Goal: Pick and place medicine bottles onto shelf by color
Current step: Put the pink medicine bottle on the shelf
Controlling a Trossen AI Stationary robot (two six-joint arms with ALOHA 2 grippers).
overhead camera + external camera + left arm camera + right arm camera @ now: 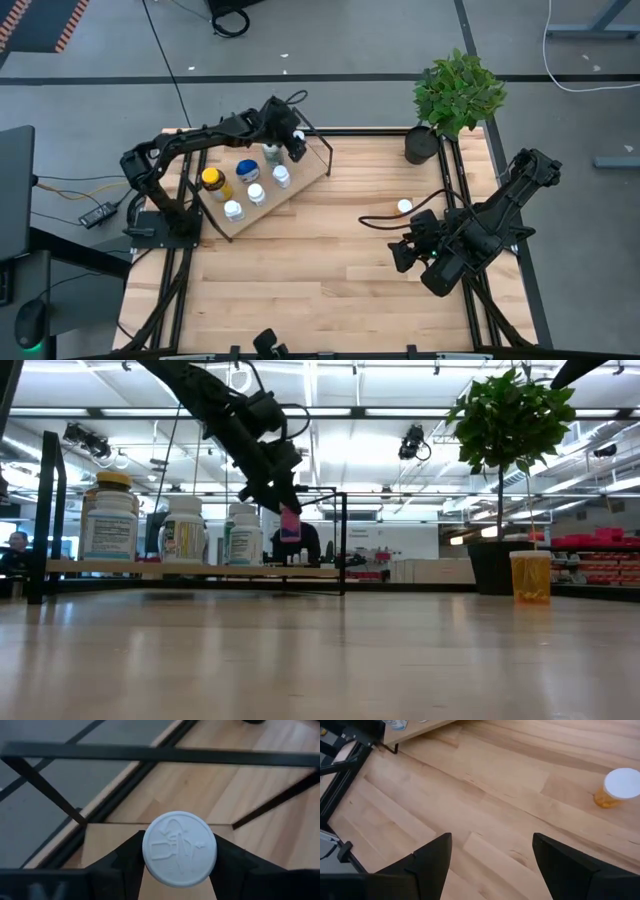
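Medicine bottles (250, 187), about five, already stand on the shelf (305, 185) at the worktop's far left, the left end effector (292, 140) grips a white-capped bottle (179, 848) above the shelf's far end, while one orange bottle (404, 207) remains near the open, waiting right end effector (408, 255).

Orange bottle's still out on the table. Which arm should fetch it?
Right. The right gripper is open, empty and nearest the orange bottle; the left gripper is holding a white-capped bottle over the shelf.
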